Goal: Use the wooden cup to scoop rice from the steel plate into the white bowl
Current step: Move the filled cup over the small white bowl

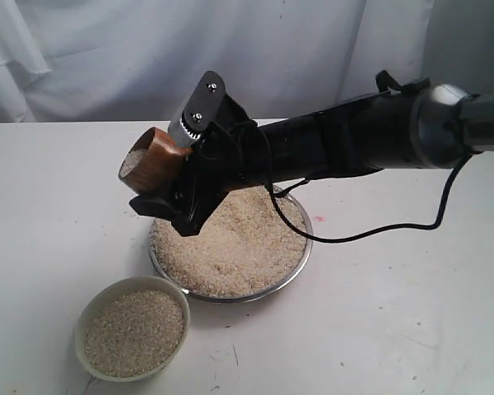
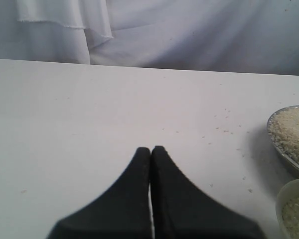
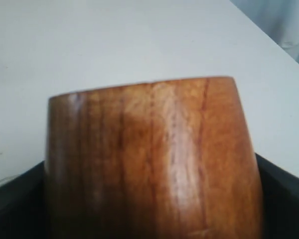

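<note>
Though tilted, the glossy wooden cup (image 1: pixel 158 161) holds rice (image 1: pixel 132 160); grains pale.

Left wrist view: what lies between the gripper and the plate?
In the left wrist view, only table dotted with rice grains separates left gripper from plate.

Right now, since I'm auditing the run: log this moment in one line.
right gripper: jaws clamp wooden cup, rice inside, aloft beside steel plate | left gripper: jaws shut, empty | white bowl: holds rice
</note>
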`<state>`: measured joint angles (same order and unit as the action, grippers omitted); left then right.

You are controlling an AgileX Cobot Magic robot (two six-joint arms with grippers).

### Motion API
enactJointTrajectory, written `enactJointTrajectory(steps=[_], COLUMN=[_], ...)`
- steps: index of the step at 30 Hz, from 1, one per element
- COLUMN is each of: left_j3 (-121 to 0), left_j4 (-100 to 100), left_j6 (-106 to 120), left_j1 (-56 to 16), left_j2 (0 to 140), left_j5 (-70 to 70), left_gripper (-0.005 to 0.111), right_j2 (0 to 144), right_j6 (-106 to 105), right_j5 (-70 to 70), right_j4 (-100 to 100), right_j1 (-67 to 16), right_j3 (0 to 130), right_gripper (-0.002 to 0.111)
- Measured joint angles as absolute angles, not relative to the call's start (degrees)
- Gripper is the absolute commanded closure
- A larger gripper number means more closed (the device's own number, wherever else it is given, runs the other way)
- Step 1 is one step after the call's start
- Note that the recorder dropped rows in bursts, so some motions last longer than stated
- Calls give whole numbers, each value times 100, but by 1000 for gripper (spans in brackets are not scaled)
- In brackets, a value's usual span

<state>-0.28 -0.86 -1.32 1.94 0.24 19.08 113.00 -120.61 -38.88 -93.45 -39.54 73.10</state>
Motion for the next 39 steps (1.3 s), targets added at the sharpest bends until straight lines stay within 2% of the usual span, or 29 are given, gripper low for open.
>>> enactJointTrajectory(steps=[12, 31, 39], left_j3=[-28, -28, -28], left_j4=[-86, -86, -86], left_j6=[-132, -132, -132], left_j1=[194, 194, 194], left_j2=[24, 24, 24], left_j5=[1908, 1908, 1908], left_gripper=[107, 107, 107], right_j2=[10857, 10821, 10821], right_j6=[-12061, -12061, -12061], right_j5=[-4018, -2794, -2682], right_j4=[-8713, -7485, -7125], right_j1=[-4085, -4970, -5032], right_j3=[6455, 6411, 6411], right_gripper=[108, 108, 108])
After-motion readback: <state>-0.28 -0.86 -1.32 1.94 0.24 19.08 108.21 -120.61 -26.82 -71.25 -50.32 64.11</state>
